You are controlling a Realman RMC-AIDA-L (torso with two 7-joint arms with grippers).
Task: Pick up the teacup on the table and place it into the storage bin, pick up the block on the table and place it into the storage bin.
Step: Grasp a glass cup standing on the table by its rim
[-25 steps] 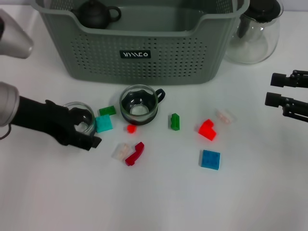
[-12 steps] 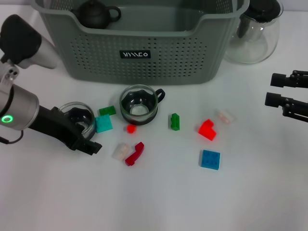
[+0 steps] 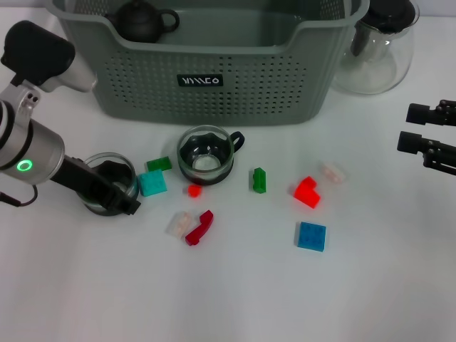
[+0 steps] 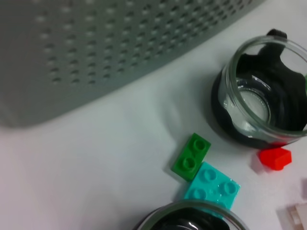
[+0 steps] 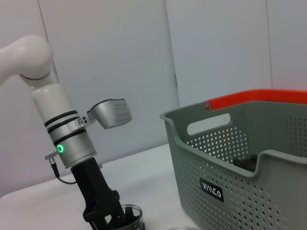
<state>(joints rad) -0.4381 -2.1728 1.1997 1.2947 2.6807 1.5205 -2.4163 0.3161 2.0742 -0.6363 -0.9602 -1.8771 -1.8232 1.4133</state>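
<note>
Left gripper [image 3: 114,191] is closing on a glass teacup [image 3: 108,183] on the white table [image 3: 235,292]; right gripper [image 3: 420,128] waits part open beside plain walls.

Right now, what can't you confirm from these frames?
- Left gripper grip: head view, the arm covers the jaws at the small glass cup; left wrist view cuts the cup at the frame edge.
- Storage bin contents: head view, the front wall and top edge hide most of the floor; only a dark teapot shows.
- Right gripper: head view, cropped at the edge.

Lab: bare white table [image 3: 235,299], walls
</note>
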